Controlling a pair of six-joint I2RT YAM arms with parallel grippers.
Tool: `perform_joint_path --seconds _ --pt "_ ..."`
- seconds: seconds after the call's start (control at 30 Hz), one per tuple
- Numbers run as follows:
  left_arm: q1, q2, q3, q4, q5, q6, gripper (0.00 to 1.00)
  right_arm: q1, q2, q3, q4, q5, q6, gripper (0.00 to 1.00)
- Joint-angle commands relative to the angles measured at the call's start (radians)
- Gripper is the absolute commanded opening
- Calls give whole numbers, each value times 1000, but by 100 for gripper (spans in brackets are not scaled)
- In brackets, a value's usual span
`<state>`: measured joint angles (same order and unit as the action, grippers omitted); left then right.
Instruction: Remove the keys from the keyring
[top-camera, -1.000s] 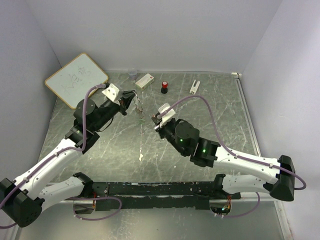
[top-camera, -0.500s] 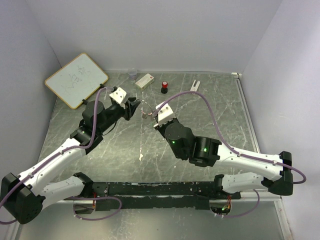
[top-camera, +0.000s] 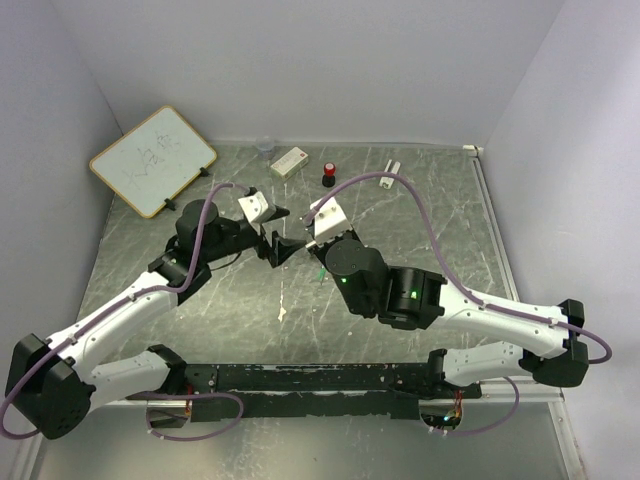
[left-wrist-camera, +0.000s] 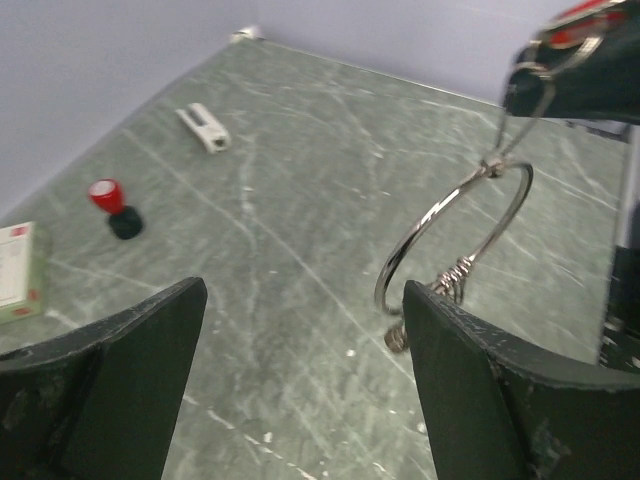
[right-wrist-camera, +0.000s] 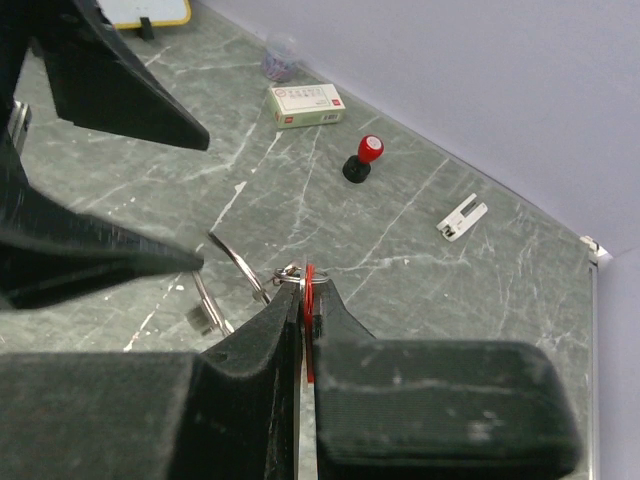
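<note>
overhead view faces down; close wrist views share keyring (left-wrist-camera: 430, 212)

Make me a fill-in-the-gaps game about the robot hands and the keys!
The right hand is shut on the ___ key.
The left hand is ___.
The keyring dangles from the ___ hand.
Missing words: red, open, right.
</note>
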<state>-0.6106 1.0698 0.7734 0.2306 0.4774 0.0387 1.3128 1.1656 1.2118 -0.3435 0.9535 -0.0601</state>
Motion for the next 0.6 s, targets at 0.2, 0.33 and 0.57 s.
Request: perform_joint_path --seconds 0.2,0.33,0.57 --pt "5 -12 77 88 146 -79 95 11 -32 -11 29 15 -7 0" --pt "5 -38 92 115 141 -105 100 14 -38 -18 28 18 -6 0" --pt "5 -57 68 202 104 -121 94 20 -61 -30 56 -9 -25 0"
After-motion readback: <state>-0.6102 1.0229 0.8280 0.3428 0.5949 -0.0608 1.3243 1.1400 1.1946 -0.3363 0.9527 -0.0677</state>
